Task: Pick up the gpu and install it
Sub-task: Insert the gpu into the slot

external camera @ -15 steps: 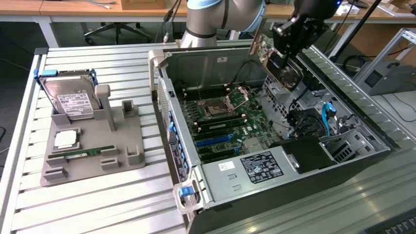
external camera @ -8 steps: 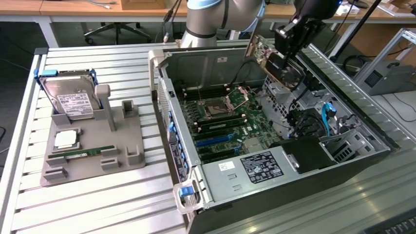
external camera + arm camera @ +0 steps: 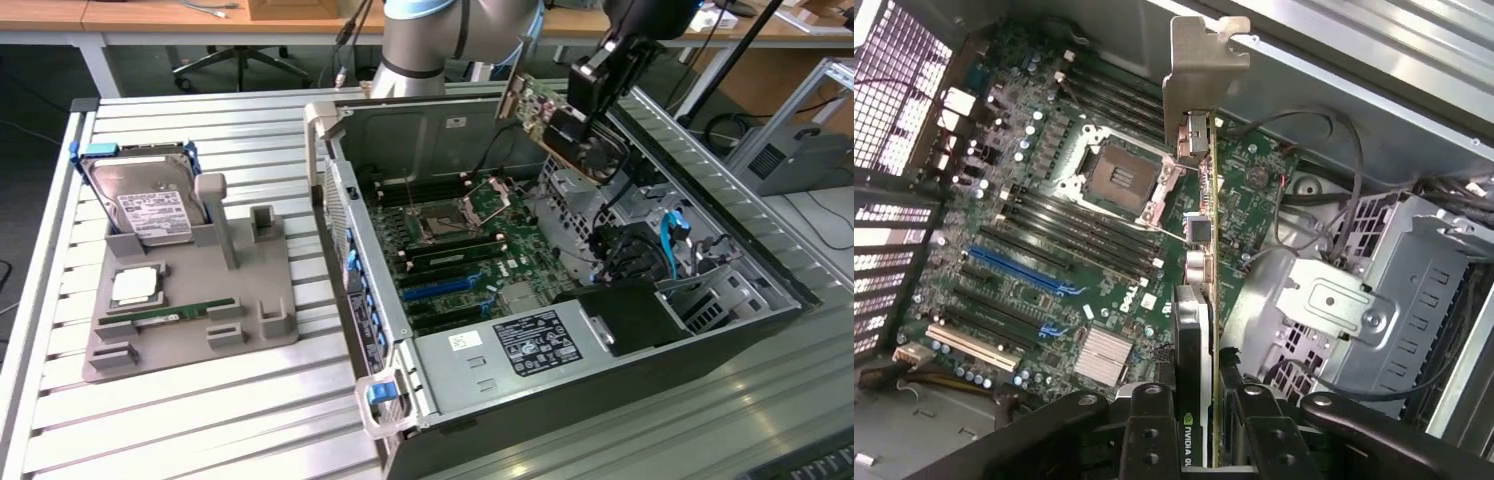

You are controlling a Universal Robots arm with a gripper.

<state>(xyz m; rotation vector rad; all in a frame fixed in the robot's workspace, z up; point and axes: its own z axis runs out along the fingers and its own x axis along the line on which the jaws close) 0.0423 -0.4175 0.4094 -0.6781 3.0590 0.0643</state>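
Observation:
The gpu (image 3: 550, 120) hangs in the air over the back part of the open computer case (image 3: 747, 330), tilted, with its brownish circuit side towards the exterior view's left. My gripper (image 3: 591, 100) is shut on its upper edge. In the wrist view I see the gpu (image 3: 1196, 320) edge-on, with its silver end bracket (image 3: 1199, 75) pointing away from the camera. My gripper (image 3: 1199, 405) clamps the card between its black fingers (image 3: 1146, 420). Below the card lies the motherboard (image 3: 1104, 250), with the empty processor socket (image 3: 1116, 178) and blue expansion slots (image 3: 1022, 272).
On the exterior view's left a grey fixture (image 3: 254, 300) carries a silver hard drive (image 3: 147, 205), a processor (image 3: 136, 287) and a green memory stick (image 3: 167, 317). A metal drive cage (image 3: 1354, 300) and loose cables (image 3: 1334, 150) lie beside the card. The case walls (image 3: 350, 250) ring the motherboard.

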